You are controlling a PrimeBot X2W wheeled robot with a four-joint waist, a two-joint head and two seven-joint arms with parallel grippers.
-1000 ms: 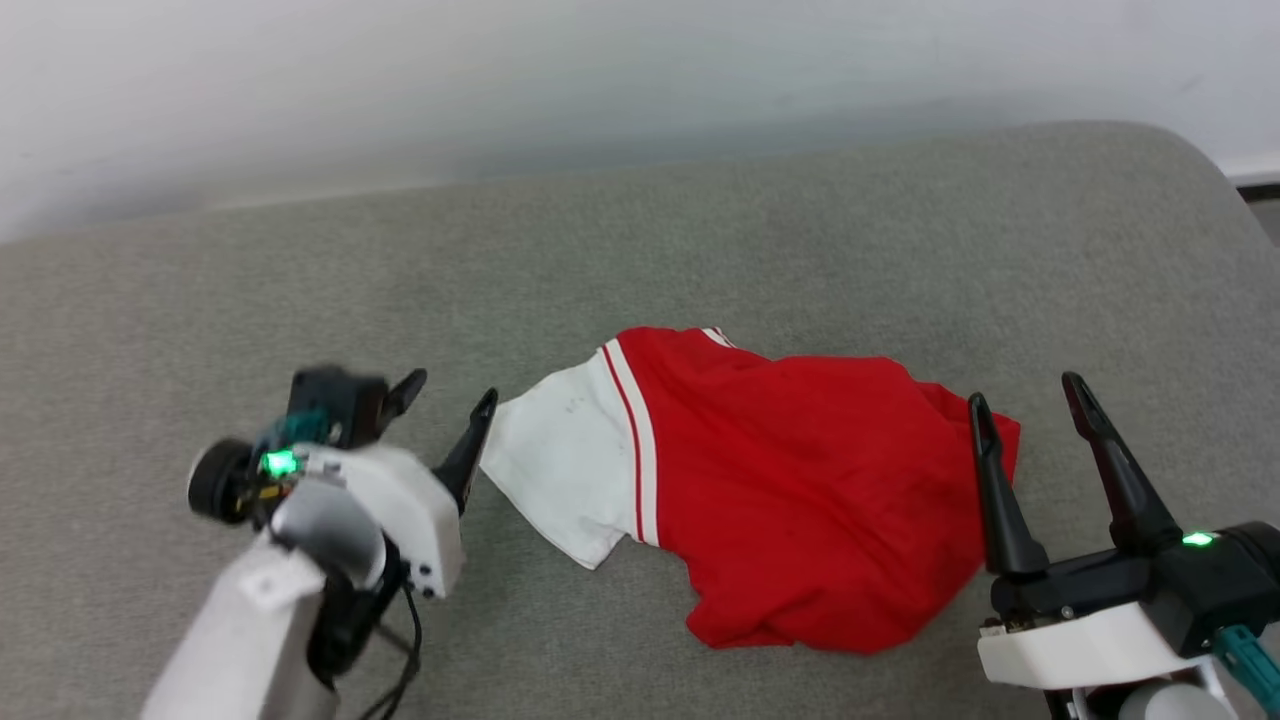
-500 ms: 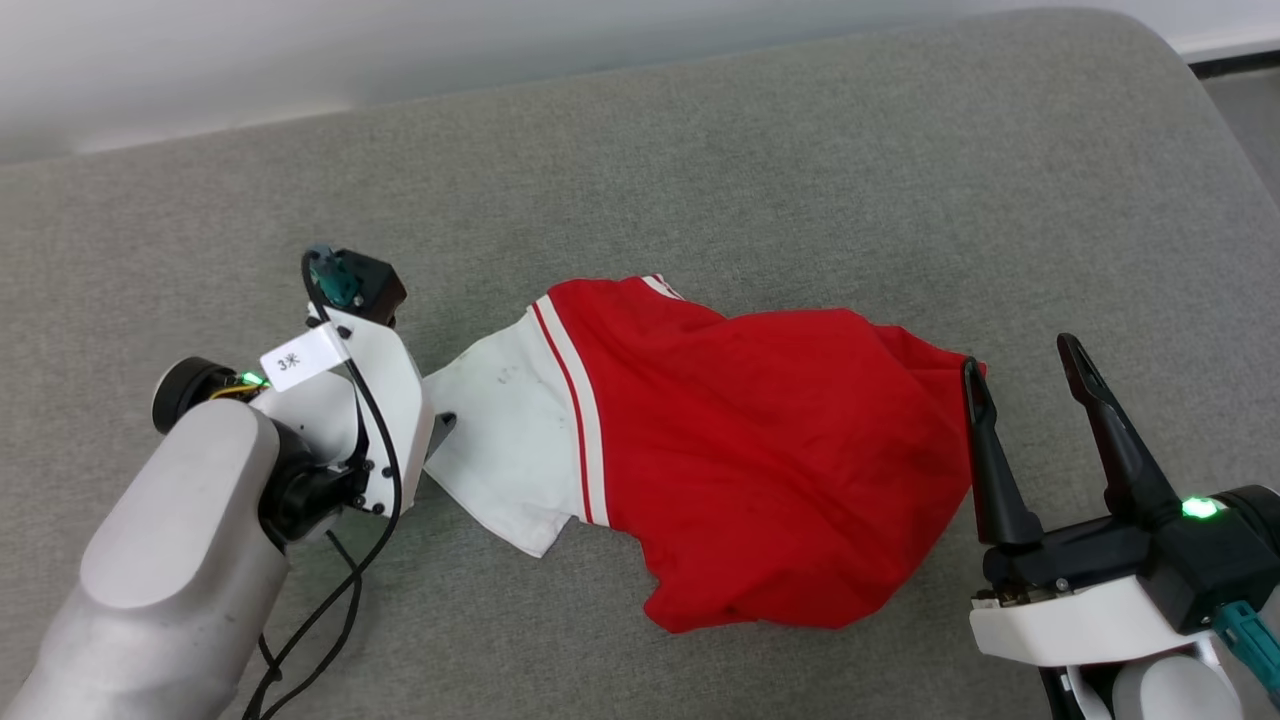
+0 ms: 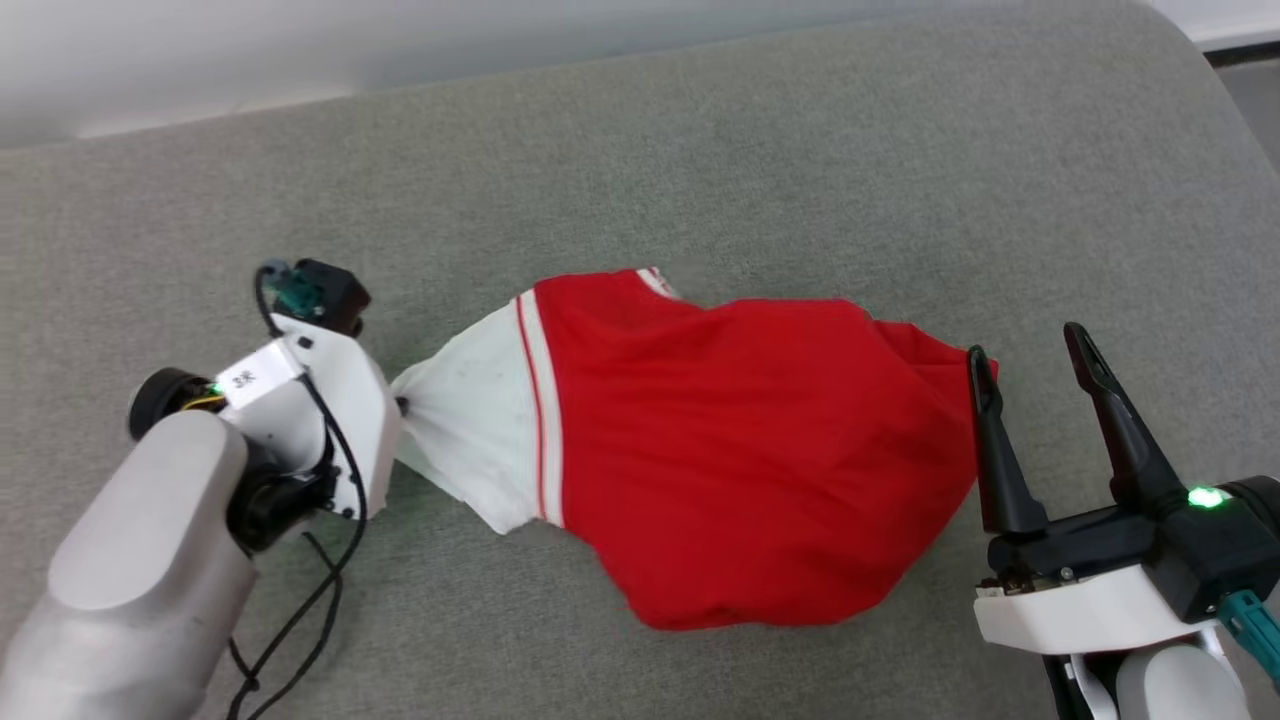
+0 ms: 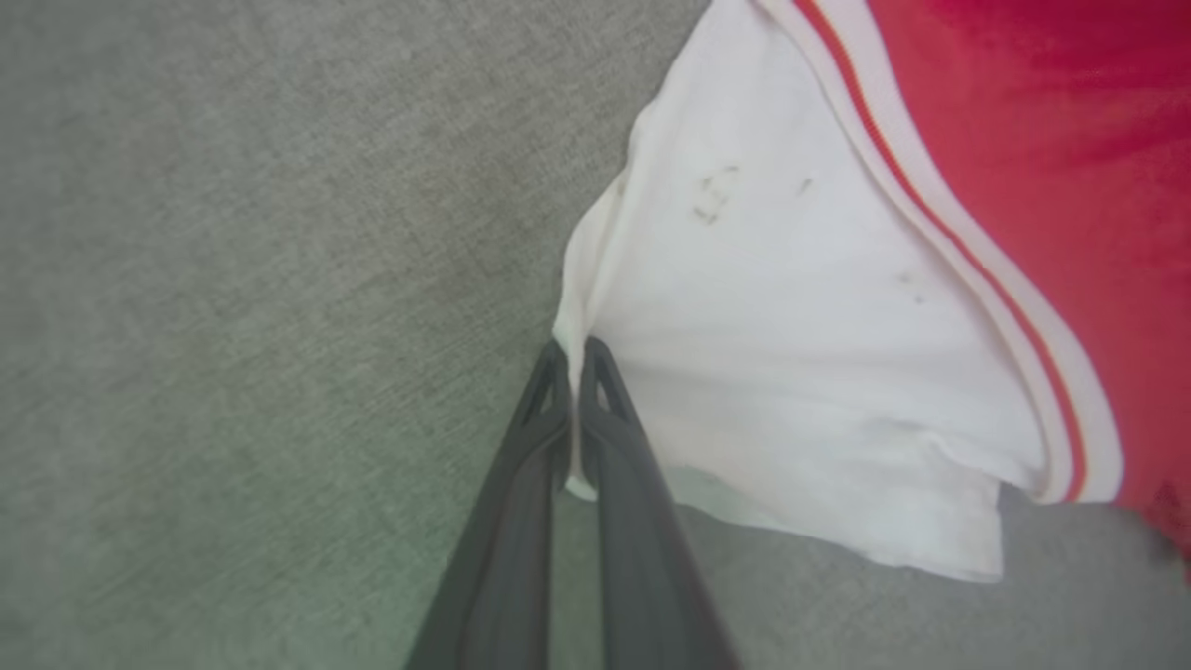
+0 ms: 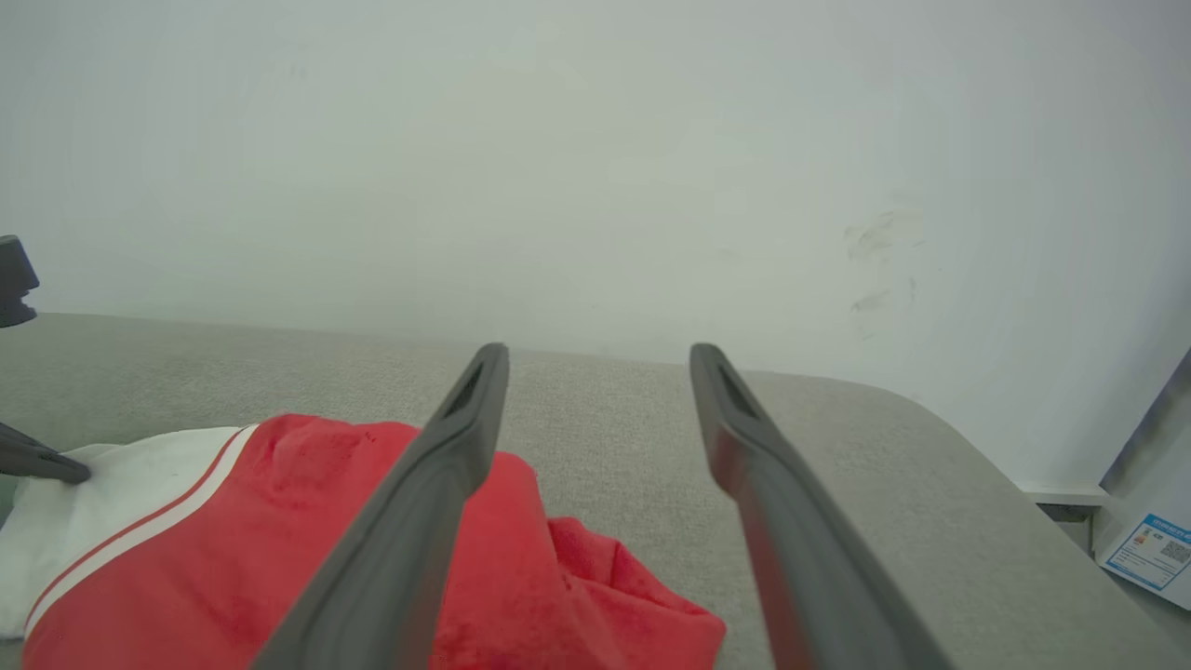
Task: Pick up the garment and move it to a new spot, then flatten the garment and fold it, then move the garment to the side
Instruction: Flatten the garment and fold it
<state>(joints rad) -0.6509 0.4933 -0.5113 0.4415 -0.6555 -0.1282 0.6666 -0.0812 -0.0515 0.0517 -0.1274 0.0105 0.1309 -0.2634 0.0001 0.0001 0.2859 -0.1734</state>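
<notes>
One left tool pinching garment, right tool splayed

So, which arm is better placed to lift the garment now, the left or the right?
Left, probably. The left gripper is shut on the edge of the white sleeve of the garment, so it can lift at once. The right gripper stands open at the red end and holds nothing.

Grey fabric surface below pale wall.

Right tool: dark fingers, white casing.
</notes>
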